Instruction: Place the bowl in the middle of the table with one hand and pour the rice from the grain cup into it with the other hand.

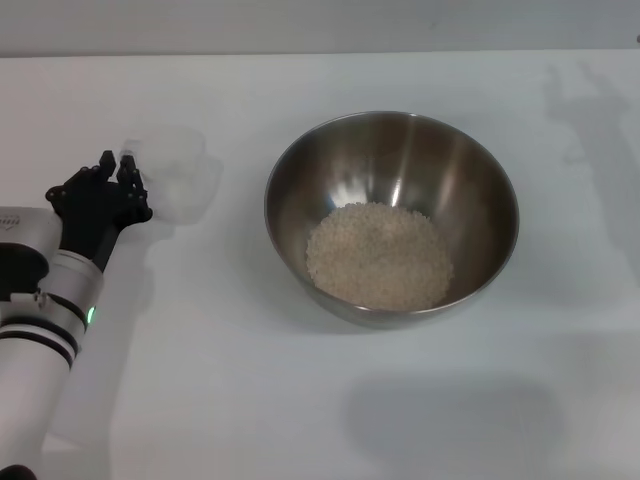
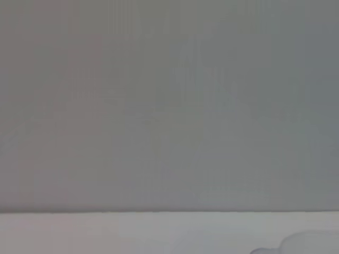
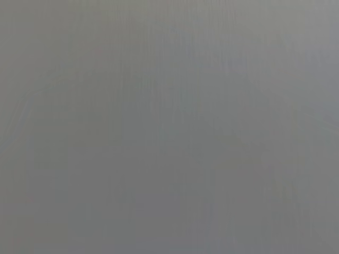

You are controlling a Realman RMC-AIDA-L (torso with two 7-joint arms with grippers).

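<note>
the bowl (image 1: 392, 216) sits on the table (image 1: 230, 380), about in the middle of my head view, and the rice (image 1: 379, 255) lies heaped in its bottom as a pale round mound. the steel wall rises shiny and bare above the grains all the way around.

my left gripper (image 1: 112, 172) is out over the left side of the table, well apart from the bowl. its 2 black fingers (image 1: 128, 170) point away from me, with only a narrow gap between them, toward the grain cup (image 1: 170, 170). the cup stands upright on the table just beside the fingertips, and looks empty; it is so clear that i can only make out its faint rim and wall. one fingertip lies right at the cup's near edge, but i cannot tell whether the fingers are pinching its handle or wall, or merely touching it. a green light shows on my left forearm, lower down.

my left wrist view shows a plain grey wall above a strip of table, with a faint curved edge in one corner, too vague to name. my right gripper is out of sight, and its wrist view gives only flat grey.
</note>
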